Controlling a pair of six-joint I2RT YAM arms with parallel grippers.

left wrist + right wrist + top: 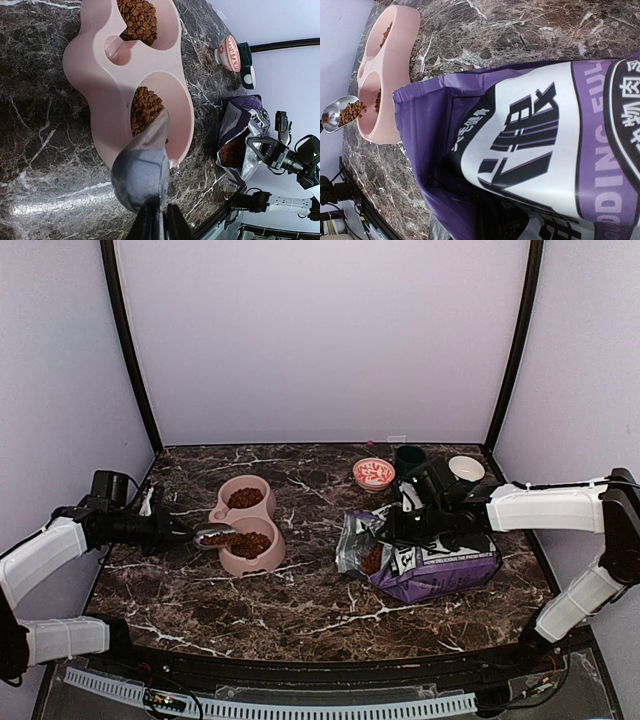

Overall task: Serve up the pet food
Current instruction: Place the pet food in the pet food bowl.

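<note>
A pink double bowl (235, 562) (90, 65) stands left of centre, with pet food (250, 543) (145, 107) in both compartments. My left gripper (175, 532) (161, 220) is shut on the handle of a metal scoop (212, 535) (142, 167). The scoop is tipped over the rim of the near compartment, and in the right wrist view it still holds kibble (350, 112). The purple-and-white bag (440, 565) (535, 135) lies at the right, its mouth open toward the bowl and showing kibble (372, 558). My right gripper (398, 530) is shut on the bag's upper edge, its fingers hidden by the bag.
At the back right stand a small red-patterned bowl (373, 473), a dark cup (409, 456) and a white bowl (466, 469). Lavender walls close the table at the back and sides. The marble top ends at a black front edge (320, 665).
</note>
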